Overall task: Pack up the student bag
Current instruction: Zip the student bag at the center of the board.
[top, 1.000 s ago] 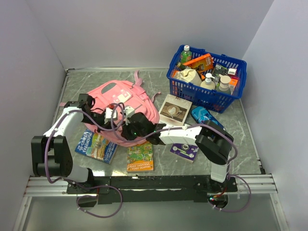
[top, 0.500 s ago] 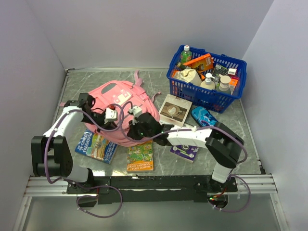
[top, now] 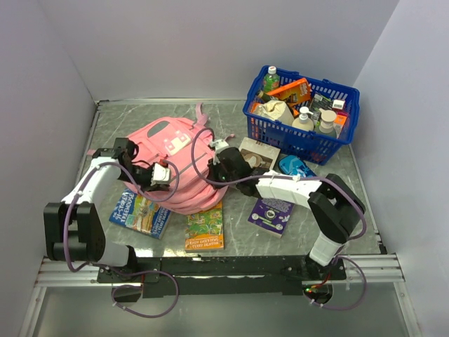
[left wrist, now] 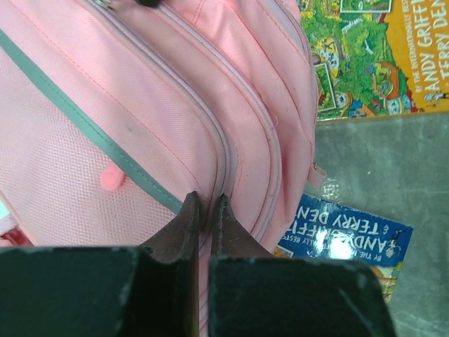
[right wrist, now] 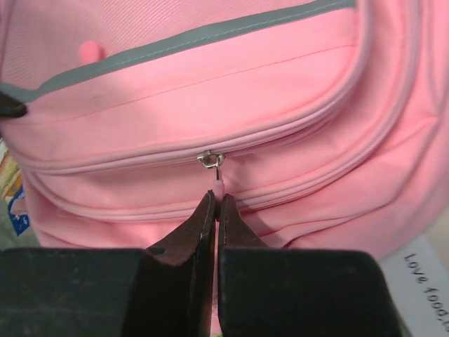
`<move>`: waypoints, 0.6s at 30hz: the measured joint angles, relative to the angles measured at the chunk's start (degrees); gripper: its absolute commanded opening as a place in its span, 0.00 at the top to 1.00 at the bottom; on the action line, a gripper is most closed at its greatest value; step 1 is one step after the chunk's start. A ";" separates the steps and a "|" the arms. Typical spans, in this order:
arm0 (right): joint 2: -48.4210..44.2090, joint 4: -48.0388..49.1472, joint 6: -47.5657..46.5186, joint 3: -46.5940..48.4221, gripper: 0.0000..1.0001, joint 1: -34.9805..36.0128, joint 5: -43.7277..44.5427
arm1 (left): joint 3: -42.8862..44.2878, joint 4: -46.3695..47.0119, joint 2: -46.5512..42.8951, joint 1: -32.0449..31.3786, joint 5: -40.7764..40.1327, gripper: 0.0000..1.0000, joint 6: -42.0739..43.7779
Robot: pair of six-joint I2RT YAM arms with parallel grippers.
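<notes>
Right wrist view: right gripper (right wrist: 215, 205) noted with fingers pressed together, clamped on a small pink zipper pull (right wrist: 219, 185) hung from a metal slider ring (right wrist: 210, 160) on the soft pink fabric backpack (right wrist: 210, 84). Left wrist view: left gripper (left wrist: 205, 207) closed, a ridge of the backpack's zip seam pinched between the tips. Top external view: backpack laid on the grey marbled table (top: 140, 116), left of centre, between both arms. An orange-and-green paperback book (top: 205, 228) and a blue paperback book (top: 140, 214) are overlapped by its near edge. A blue plastic basket (top: 295, 140) is set well apart, far right.

robot lab test cell: bare white walls (top: 210, 49), grey marbled tabletop (top: 365, 210), aluminium mounting rail (top: 386, 265)
</notes>
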 measured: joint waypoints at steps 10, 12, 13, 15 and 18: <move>1.75 -4.83 -3.37 5.14 1.00 -6.10 0.15 | -0.63 -2.95 -1.55 0.02 -1.79 0.99 7.32; 2.43 -5.25 -3.69 6.03 1.00 -7.26 -0.26 | -0.63 -3.54 -1.27 -0.02 -1.79 0.99 8.33; 2.82 -5.55 -3.82 6.51 1.00 -7.52 -0.55 | -0.63 -3.56 -1.07 -0.07 -1.79 0.99 8.74; 3.74 -6.45 -4.46 7.58 1.00 -7.65 -0.87 | -0.63 -3.56 -0.83 -0.07 -2.05 0.93 9.09; 4.42 -6.69 -4.92 8.28 1.00 -7.78 -1.14 | -0.48 -3.48 -0.57 -0.11 -2.73 0.24 8.70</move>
